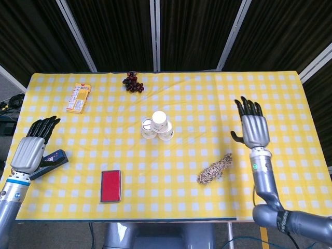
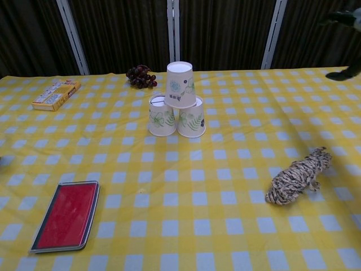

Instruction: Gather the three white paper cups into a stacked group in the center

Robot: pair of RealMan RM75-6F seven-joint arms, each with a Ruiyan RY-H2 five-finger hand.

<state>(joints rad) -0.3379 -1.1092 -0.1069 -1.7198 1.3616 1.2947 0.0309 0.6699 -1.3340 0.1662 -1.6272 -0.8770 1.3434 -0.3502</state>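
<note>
Three white paper cups with green leaf prints (image 2: 177, 107) stand upside down near the middle of the counter (image 1: 290, 93), which is covered in a yellow-and-white checked cloth. Two of them sit side by side, touching, and the third rests on top, straddling both, so they form a small pyramid; no hand touches them.

The right hand (image 1: 252, 127) is held above the right part of the counter, well apart from the cups, palm down with its fingers (image 1: 244, 106) spread apart and holding nothing. In the chest view only a dark sliver of it shows at the right edge. The left hand (image 1: 32, 146) hangs near the left edge of the counter, its fingers (image 1: 44, 126) extended close alongside one another and gripping nothing. Just beside and partly under it lies a dark blue flat object (image 1: 49, 161), too hidden to identify.

A bunch of dark red grapes (image 2: 140, 76) lies near the far edge, behind the cups. A yellow and orange snack box (image 2: 56, 94) sits towards the far left corner. A red flat case with a dark rim (image 2: 66, 215) lies near the front edge, left of centre. A coiled bundle of brown-and-cream braided rope (image 2: 296, 176) lies towards the front right.
</note>
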